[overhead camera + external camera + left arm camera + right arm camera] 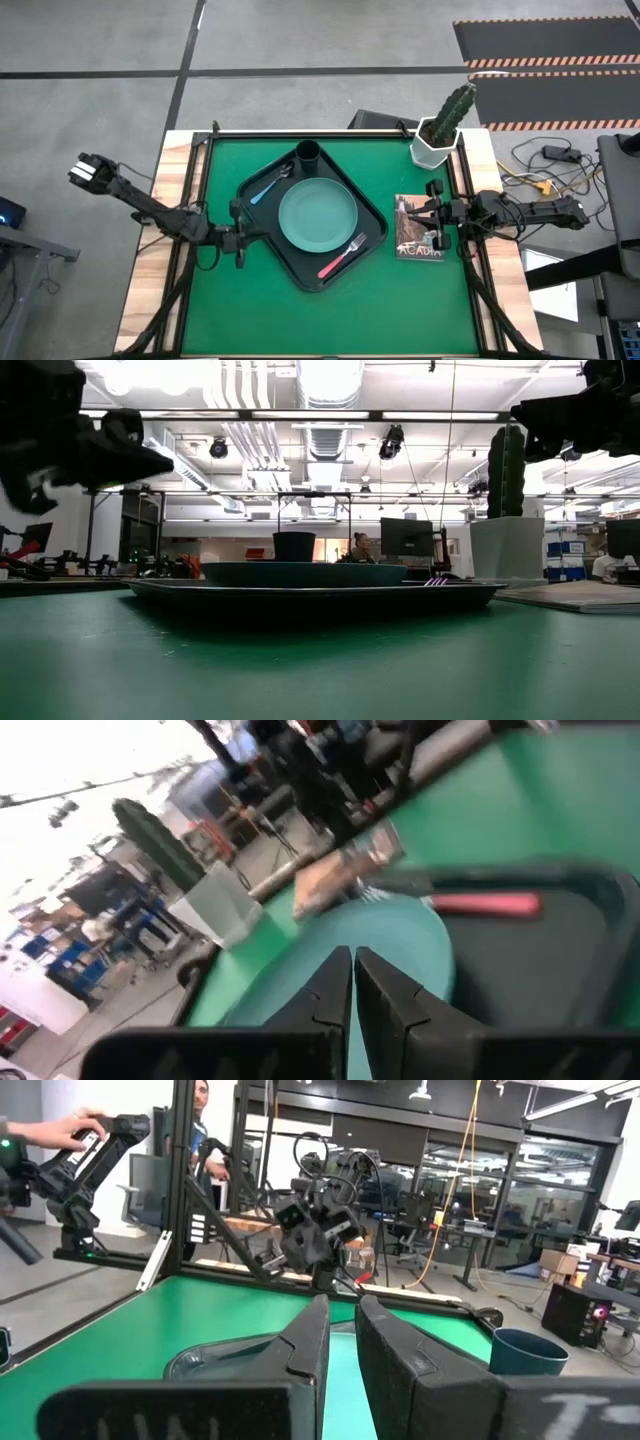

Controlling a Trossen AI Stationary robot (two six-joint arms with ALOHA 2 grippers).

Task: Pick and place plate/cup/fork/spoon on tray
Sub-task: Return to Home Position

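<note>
On the big dark plastic tray [312, 275] with round corners sit all four things: the round pale teal plate [317, 215] in the middle, the small dark round cup [307, 153] in the far corner, the little spoon with the thin light-blue handle [268, 187] on my left side of the plate, and the little fork with the silver head and red-pink handle [343, 256] on the near side. So I think the job looks about done, and the best step now is to pull both arms away slowly and high, so I do not bump the tray rim or knock the fork. My left claw [241, 238] is pressed tight shut with nothing in it, just beside the tray's left corner. My right claw [437, 212] has only a thin gap and holds nothing, over the small picture book [418, 240] near the white pot with the cactus [440, 130]. The tray sits turned like a diamond on the green table mat [400, 300].
</note>
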